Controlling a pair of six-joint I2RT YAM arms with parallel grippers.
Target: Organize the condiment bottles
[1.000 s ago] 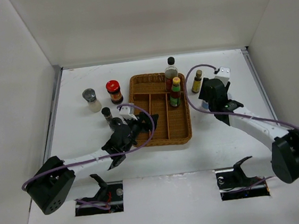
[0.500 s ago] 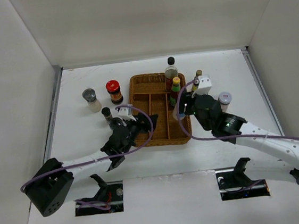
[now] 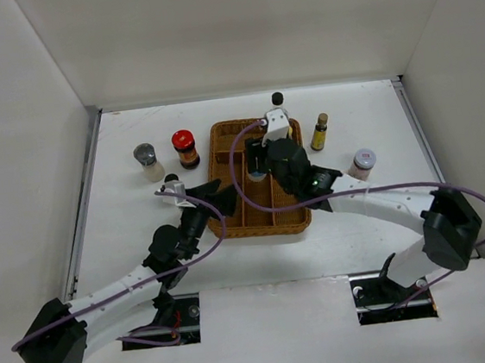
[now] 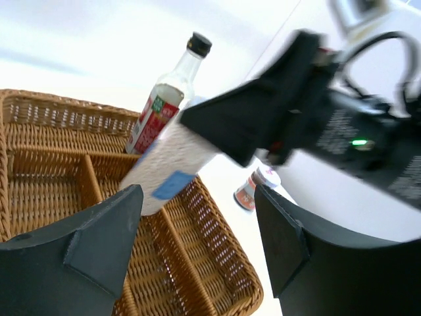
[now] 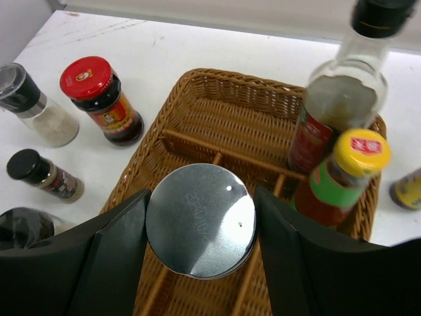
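R pincer (image 5: 200,263) pinched the silver-capped white shaker (image 5: 200,227), hovering over the brown wicker divided tray's (image 5: 197,85) mid compartments. Step: placing, I'd say; next needs lowering it upright into a free slot. L pincer (image 4: 197,250) spread, empty.

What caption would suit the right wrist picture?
Fingers grip a silver-capped shaker over the wicker tray, near a yellow-capped bottle.

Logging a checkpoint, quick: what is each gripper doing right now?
Left gripper: open, nothing between its fingers.
Right gripper: shut on the silver-capped shaker.
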